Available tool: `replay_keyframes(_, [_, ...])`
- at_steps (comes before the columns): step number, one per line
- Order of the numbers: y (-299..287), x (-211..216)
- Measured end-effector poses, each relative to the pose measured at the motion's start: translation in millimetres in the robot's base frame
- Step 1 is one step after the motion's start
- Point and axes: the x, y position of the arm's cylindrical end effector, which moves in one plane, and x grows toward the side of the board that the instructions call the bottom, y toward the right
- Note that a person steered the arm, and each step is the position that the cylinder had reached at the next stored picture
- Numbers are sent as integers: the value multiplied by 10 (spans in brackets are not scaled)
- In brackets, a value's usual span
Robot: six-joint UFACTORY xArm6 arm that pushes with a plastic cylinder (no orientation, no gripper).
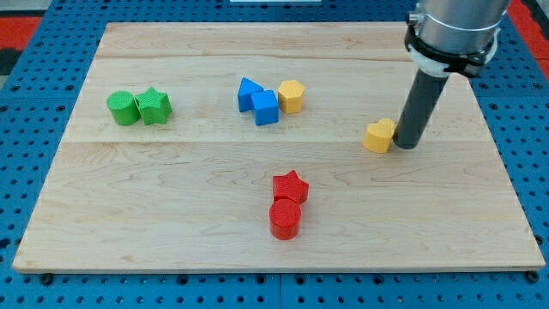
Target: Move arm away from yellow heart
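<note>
The yellow heart (378,136) lies on the wooden board at the view's right of centre. My tip (406,144) stands right beside it on its right side, touching or almost touching it. The dark rod rises from there to the arm's grey body at the view's top right.
A yellow hexagon (292,96) sits next to a blue cube (265,107) and a blue triangular block (249,93) at top centre. A green cylinder (123,108) and green star (153,106) lie at the left. A red star (290,185) and red cylinder (285,218) lie at bottom centre.
</note>
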Motion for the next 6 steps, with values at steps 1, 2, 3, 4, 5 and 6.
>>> replay_keyframes(1, [-452,-93])
replay_keyframes(2, [-1068,-149])
replay_keyframes(3, [-1124,-184])
replay_keyframes(4, [-1169,-335])
replay_keyframes(5, [-915,-114])
replay_keyframes(6, [-752,-44])
